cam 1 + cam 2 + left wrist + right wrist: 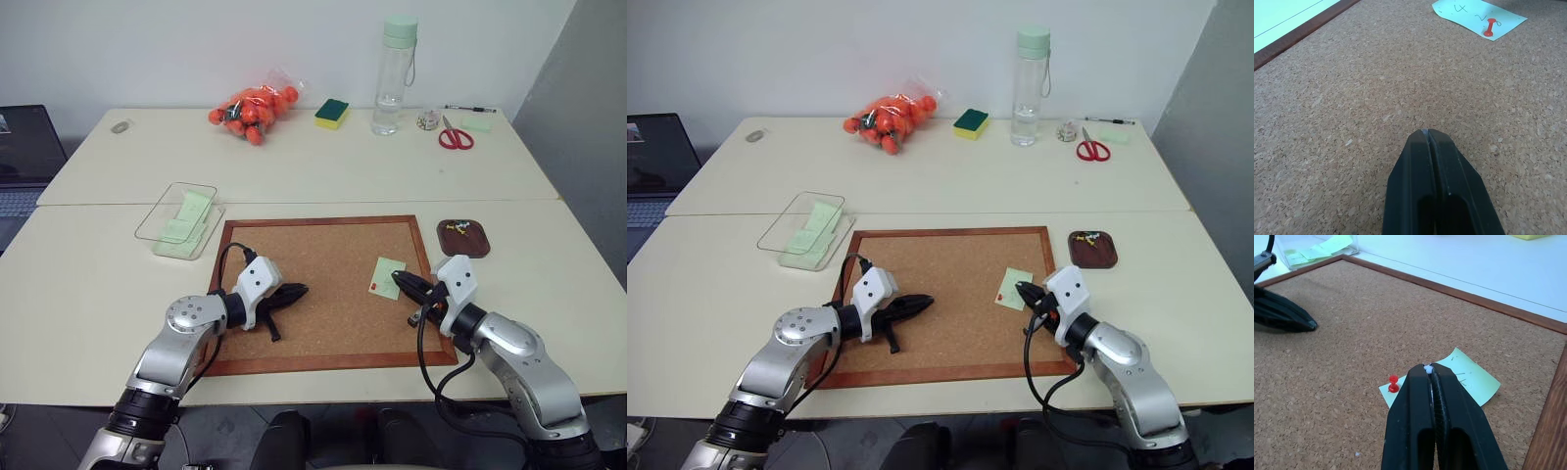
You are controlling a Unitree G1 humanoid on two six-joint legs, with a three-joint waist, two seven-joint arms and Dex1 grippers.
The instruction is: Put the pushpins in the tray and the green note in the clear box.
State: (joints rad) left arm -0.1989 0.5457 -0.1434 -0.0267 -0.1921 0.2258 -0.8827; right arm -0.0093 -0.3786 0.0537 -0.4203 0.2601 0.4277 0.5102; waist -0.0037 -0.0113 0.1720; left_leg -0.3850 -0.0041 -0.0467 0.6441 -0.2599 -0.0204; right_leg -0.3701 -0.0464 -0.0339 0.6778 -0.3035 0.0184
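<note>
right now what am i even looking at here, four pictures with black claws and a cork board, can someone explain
It is a two-armed humanoid robot at a table. Two pictures look down from its head; the other two come from cameras on its wrists, looking along each gripper. The left gripper is shut with nothing in it, over the cork board. The right gripper is shut on something tiny and white, too small to name, by the green note, which a red pushpin pins to the board. Right of the board a small brown tray holds pushpins; to the left, a clear box holds green notes. Oranges, a sponge, a bottle and scissors lie behind.
</note>
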